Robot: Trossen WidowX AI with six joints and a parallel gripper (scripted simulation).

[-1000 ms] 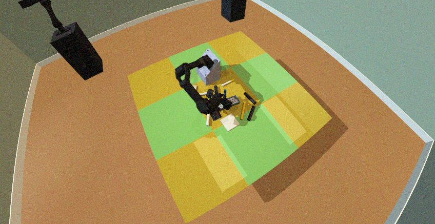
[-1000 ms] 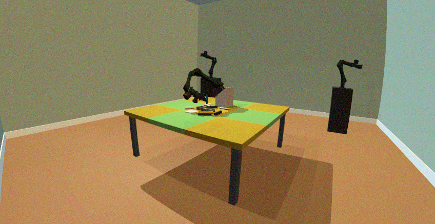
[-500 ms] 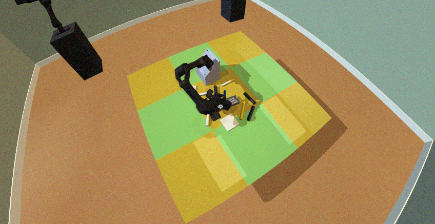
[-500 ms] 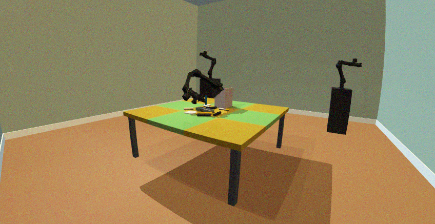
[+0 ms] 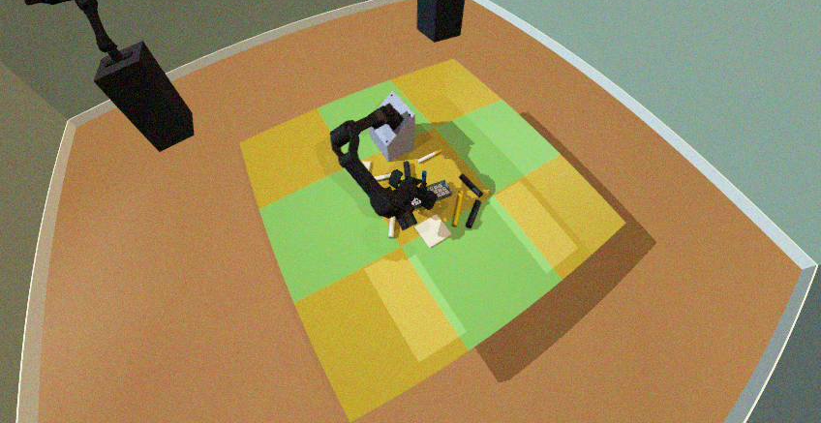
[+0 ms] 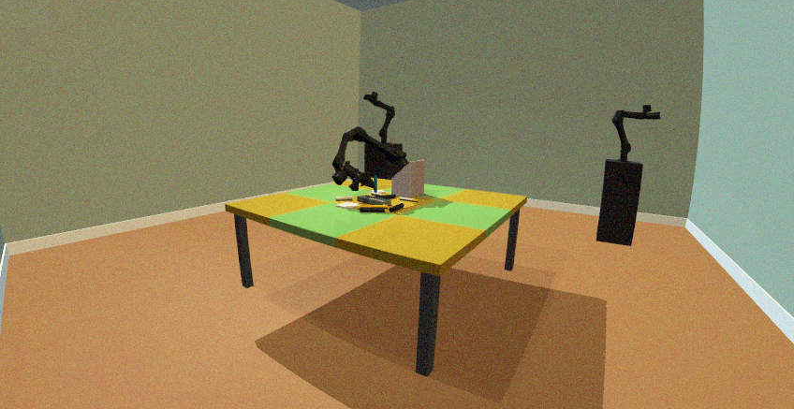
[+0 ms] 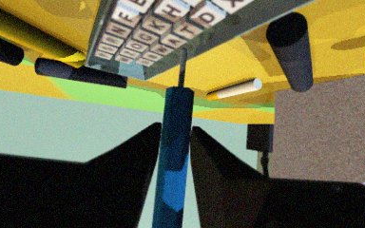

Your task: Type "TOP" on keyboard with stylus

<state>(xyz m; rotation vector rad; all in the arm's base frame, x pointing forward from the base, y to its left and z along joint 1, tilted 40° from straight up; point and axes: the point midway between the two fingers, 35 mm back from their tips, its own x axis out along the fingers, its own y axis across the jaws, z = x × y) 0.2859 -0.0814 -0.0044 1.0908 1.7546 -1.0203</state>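
My gripper [image 5: 425, 187] [image 6: 374, 183] [image 7: 176, 130] is shut on the blue stylus [image 5: 423, 176] [image 6: 375, 184] [image 7: 177, 106]. The stylus stands nearly upright in the top and exterior views, with its thin dark tip away from the fingers. The grey keyboard [image 5: 440, 190] [image 6: 374, 200] [image 7: 237, 28] lies on the table, partly hidden by the arm in the top view. In the wrist view the tip overlaps the keyboard's near rim, just short of the T key [image 7: 186, 31]. Contact is not clear. An O key shows farther left; I cannot make out the P key.
Around the keyboard on the table [image 5: 477, 297] [image 6: 401, 238] lie black cylinders [image 5: 473, 213] [image 7: 291, 52], a yellow stick [image 5: 458, 208], a white stick with a yellow end [image 5: 429, 156] [image 7: 234, 89] and a pale square block [image 5: 432, 230]. The arm's grey base block [image 6: 409, 179] [image 7: 329, 128] stands behind.
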